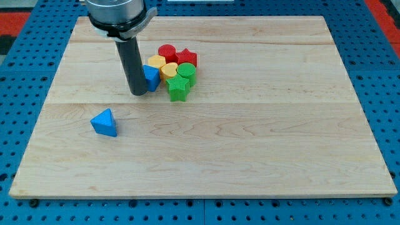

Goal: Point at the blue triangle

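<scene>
A blue triangle lies alone on the wooden board at the view's left, below the middle. My tip stands above and to the right of it, about a block's width or two away, not touching it. Just right of my tip is a cluster of blocks: a blue block partly hidden behind the rod, a yellow block, a yellow block, a red round block, a red block, a green round block and a green star.
The board sits on a blue pegboard surface. The arm's dark rod and its grey mount come down from the view's top left.
</scene>
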